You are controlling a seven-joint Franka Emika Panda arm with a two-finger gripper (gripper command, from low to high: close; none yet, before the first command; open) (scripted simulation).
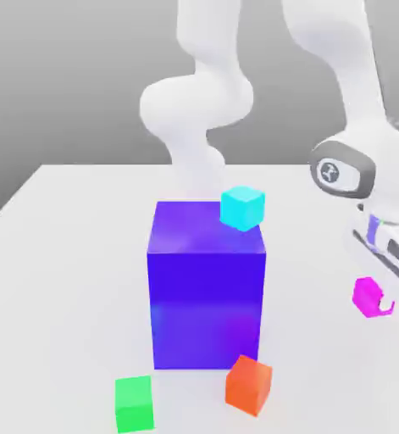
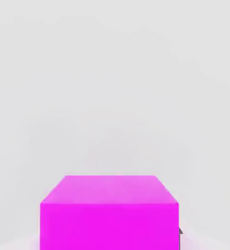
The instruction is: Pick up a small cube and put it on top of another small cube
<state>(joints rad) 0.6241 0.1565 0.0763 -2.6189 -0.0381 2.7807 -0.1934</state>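
The white tabletop (image 1: 75, 280) spreads beneath the gripper (image 1: 382, 297), which is clenched on the small magenta cube (image 1: 368, 297). The big blue-purple block (image 1: 206, 309) stands well apart from the gripper, towards the exterior view's left; it and the cubes look like closed solids rather than containers. Beyond the block's near edge, farther from the gripper, is the small green cube (image 1: 135, 405), the likely base for stacking. The orange-red cube (image 1: 249, 386) is nearer the gripper than the green one, while the cyan cube (image 1: 242, 208) appears by the block's top. The magenta cube should handle as light and stiff, unlikely to crush; its smooth faces could slip or twist, so opposite flat sides, taken squarely at mid-height, seem the best hold
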